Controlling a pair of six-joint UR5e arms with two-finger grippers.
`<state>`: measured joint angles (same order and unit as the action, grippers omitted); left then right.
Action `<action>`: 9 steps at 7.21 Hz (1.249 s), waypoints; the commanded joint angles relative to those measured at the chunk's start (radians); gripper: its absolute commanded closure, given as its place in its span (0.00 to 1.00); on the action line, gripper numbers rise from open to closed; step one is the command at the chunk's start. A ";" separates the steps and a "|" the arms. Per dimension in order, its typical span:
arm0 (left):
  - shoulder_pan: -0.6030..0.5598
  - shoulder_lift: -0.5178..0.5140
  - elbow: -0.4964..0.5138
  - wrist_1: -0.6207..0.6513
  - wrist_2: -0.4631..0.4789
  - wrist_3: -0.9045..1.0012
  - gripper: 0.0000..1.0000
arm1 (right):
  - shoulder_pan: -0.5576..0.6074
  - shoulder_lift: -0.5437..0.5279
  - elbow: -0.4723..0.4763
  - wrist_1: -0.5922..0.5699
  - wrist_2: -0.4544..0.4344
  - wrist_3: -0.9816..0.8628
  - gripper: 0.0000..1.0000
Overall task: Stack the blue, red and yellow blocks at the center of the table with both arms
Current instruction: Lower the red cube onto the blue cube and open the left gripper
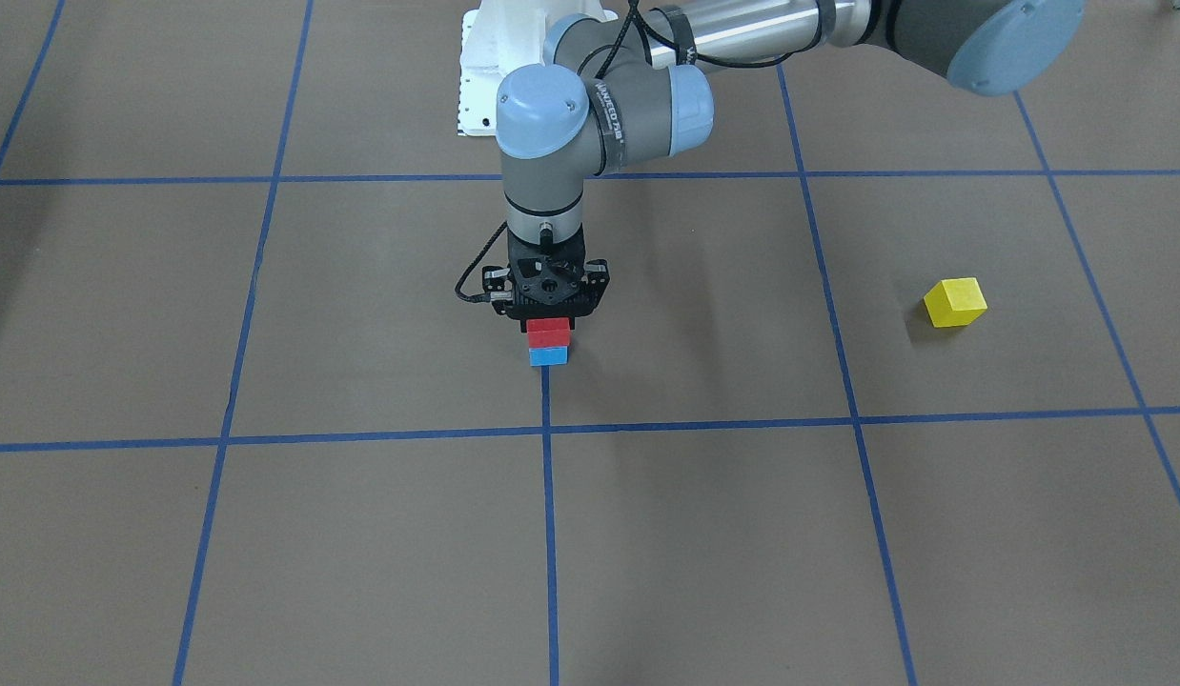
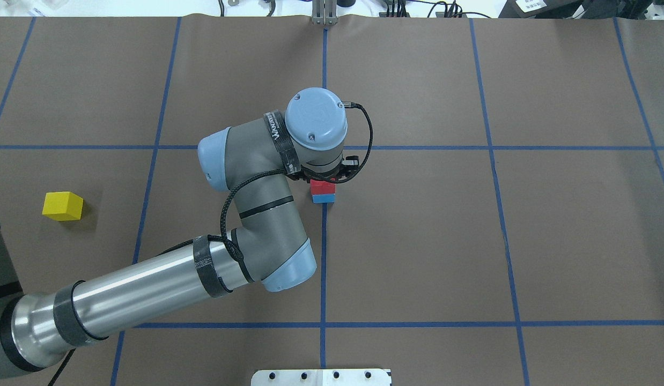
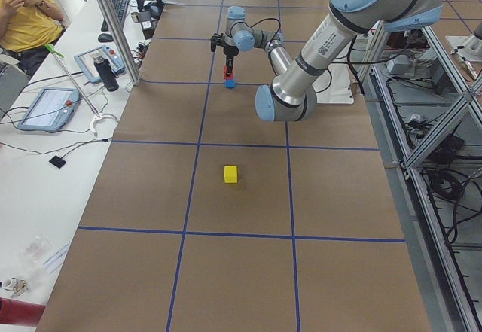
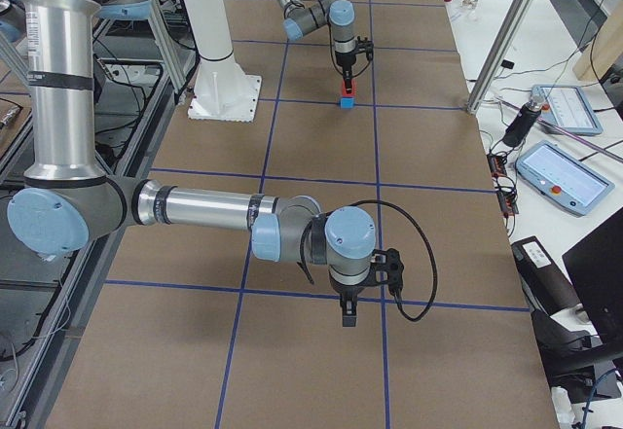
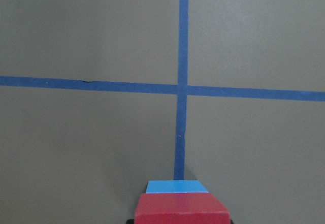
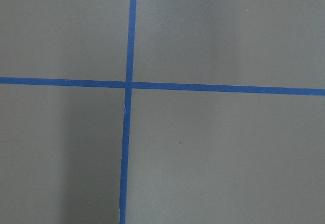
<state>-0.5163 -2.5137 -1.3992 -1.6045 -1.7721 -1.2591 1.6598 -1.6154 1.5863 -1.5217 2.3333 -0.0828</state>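
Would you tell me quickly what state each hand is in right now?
Left hand: at the red block, closed on it.
Right hand: empty, open or closed cannot be told.

Left arm (image 2: 267,214): grey joint housings with light-blue round caps. The cap (image 2: 316,118) straight above the jaws has small screws round its rim. A black strap (image 2: 281,142) with white lettering wraps the joint next up from the jaws. Farther from the jaws is a polished silver tube (image 2: 139,292) with black bands. A black cable (image 2: 224,209) runs along the arm and loops into a plug just above the jaws. Left gripper (image 1: 549,324): black, angular body with bracket-like sides.

Right arm (image 4: 195,205): same grey, light-blue and silver build. A black cable loop (image 4: 423,254) hangs beside the jaws. Right gripper (image 4: 349,317): black.

White base plate (image 2: 321,377) with dark bolt holes.
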 commanded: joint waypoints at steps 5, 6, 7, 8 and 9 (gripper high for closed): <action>0.001 0.001 -0.001 0.000 0.000 0.020 0.00 | 0.000 0.002 0.000 0.000 0.000 0.000 0.00; 0.001 0.003 -0.001 0.000 0.000 0.021 0.00 | 0.000 0.002 0.000 0.000 0.000 0.000 0.00; 0.001 0.001 -0.001 -0.006 0.000 0.021 0.00 | 0.000 0.003 0.000 0.000 0.000 0.000 0.00; -0.002 0.001 -0.027 -0.002 -0.003 0.061 0.00 | 0.000 0.005 0.000 0.000 0.000 0.000 0.00; -0.019 0.009 -0.081 0.015 -0.007 0.126 0.00 | 0.000 0.005 0.000 0.000 0.000 0.000 0.00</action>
<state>-0.5214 -2.5108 -1.4306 -1.6031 -1.7748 -1.1956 1.6598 -1.6114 1.5861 -1.5217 2.3332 -0.0829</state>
